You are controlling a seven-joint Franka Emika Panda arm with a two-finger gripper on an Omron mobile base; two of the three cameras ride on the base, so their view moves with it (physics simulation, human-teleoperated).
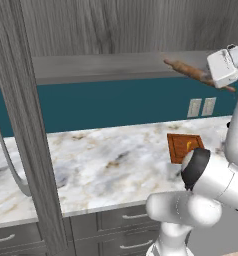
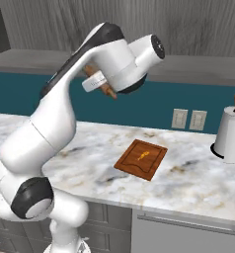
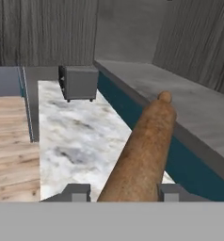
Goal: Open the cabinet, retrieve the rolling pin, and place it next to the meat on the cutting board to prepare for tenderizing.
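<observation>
With your pincer (image 3: 118, 192) clenched on the rolling pin (image 3: 141, 150), lower it level beside the meat (image 2: 141, 156) on the cutting board (image 2: 132, 167).

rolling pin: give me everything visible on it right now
The rolling pin is a slim brown wooden rod with a narrower knob handle at its far end. It is held between the end effector fingers, lifted in the air at shelf height of the open cabinet, tilted, well above the marble counter.

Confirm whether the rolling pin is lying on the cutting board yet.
No. The rolling pin sits between the gripper's fingers, above the counter, apart from the cutting board.
</observation>
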